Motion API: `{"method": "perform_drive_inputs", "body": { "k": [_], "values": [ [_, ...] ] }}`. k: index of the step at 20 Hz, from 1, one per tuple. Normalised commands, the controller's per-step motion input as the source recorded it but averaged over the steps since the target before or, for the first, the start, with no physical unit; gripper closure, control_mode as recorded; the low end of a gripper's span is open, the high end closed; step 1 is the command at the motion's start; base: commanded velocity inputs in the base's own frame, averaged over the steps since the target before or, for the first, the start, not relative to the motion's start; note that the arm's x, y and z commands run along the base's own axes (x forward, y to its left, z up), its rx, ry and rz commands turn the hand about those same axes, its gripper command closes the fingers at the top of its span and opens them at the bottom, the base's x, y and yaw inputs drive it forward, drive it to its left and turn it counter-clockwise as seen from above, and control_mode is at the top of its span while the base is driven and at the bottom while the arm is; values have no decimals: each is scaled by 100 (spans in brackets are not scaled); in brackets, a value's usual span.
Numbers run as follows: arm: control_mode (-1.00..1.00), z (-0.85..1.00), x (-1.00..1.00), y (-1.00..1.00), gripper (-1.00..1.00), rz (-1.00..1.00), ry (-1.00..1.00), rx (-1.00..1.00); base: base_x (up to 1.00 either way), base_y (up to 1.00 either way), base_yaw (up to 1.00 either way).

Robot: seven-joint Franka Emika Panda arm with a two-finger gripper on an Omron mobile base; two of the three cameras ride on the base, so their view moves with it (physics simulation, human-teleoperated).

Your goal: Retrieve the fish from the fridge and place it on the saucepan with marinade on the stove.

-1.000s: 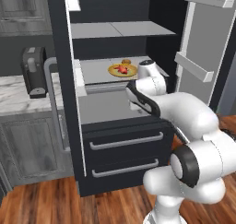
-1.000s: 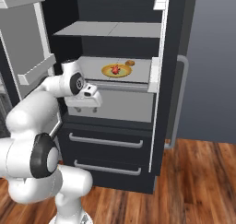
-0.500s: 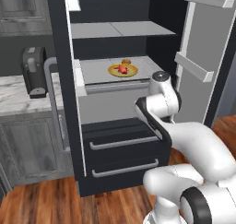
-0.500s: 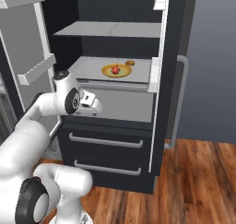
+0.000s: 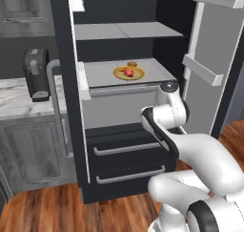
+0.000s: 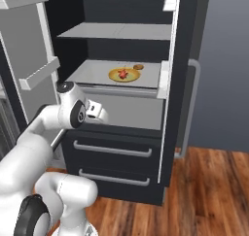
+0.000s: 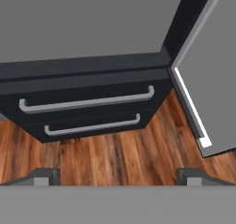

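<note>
fridge [image 5: 119, 131]: doors open | fish [image 5: 127, 72]: on plate [image 5: 136, 76], middle shelf, brown item [image 5: 132, 63] at 1 o'clock | claw [image 7: 118, 176]: released, empty, facing drawers [image 7: 87, 112]

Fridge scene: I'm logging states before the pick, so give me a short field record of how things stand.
fridge: both doors open, two drawers below shut
fish: on a yellow-rimmed plate, middle shelf
small brown item: behind the plate, same shelf
gripper: open, empty, below shelf level, facing the drawers and wood floor
coffee machine: on the marble counter, left of the fridge
</note>
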Motion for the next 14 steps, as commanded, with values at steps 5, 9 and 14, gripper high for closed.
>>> {"method": "perform_drive_inputs", "body": {
  "k": [5, 9, 14],
  "values": [
    [100, 0, 0, 0, -100, 0, 0, 0, 31, -8, 5],
    [100, 0, 0, 0, -100, 0, 0, 0, 39, -20, 6],
    [100, 0, 0, 0, -100, 0, 0, 0, 56, -27, 7]
  ]
}}
